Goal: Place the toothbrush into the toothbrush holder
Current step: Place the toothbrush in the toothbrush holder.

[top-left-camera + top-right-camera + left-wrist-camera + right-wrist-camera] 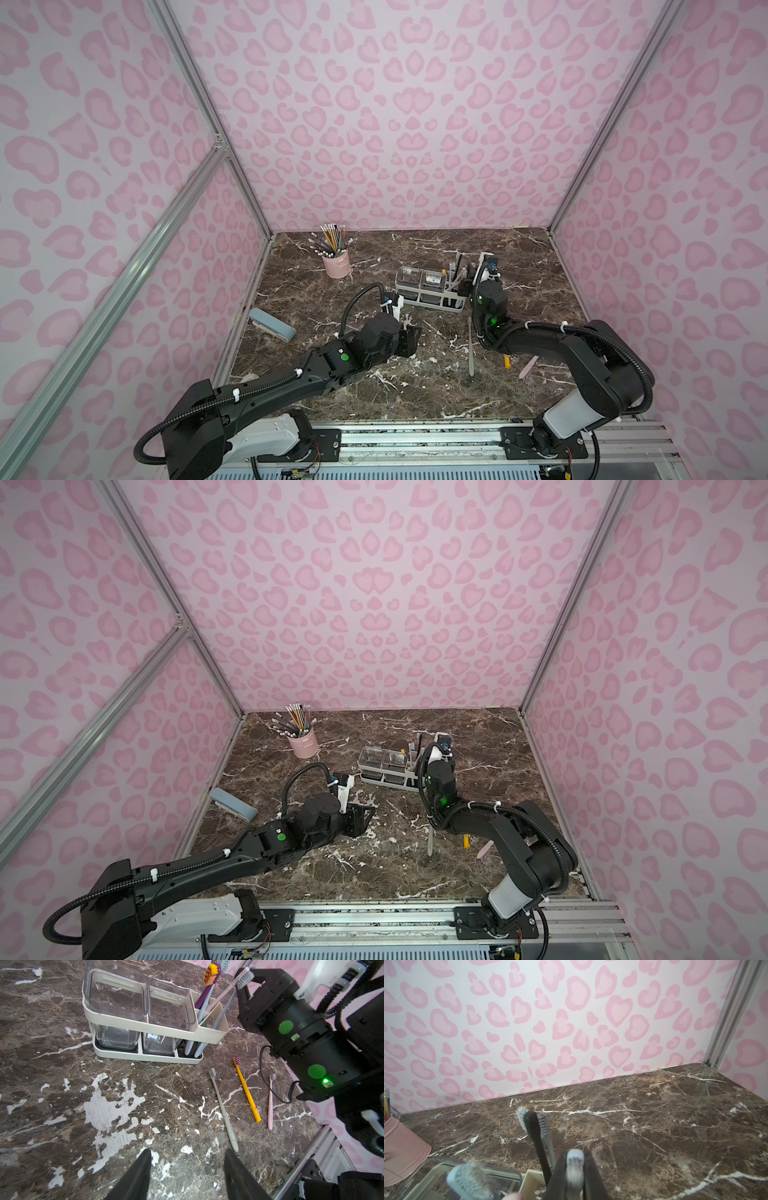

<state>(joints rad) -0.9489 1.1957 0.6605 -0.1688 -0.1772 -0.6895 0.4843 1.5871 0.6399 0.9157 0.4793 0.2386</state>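
Pink toothbrush (226,991) leans, bristles up.

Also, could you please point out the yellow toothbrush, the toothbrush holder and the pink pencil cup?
yellow toothbrush (247,1089): left wrist view, middle of handle.
toothbrush holder (166,1030): left wrist view, front rim.
pink pencil cup (336,264): in a top view, side wall.

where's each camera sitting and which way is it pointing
Both top views: high above the base rail, looking down and forward over the table to the back wall; left arm and right arm both show.
Left wrist: low over the table, facing the toothbrush holder and a loose grey toothbrush; its own jaws stand apart, and the right arm shows too.
Right wrist: just above the holder, facing the back wall; its jaws close around a toothbrush.
Shared: the pencil cup shows in both top views and the right wrist view.
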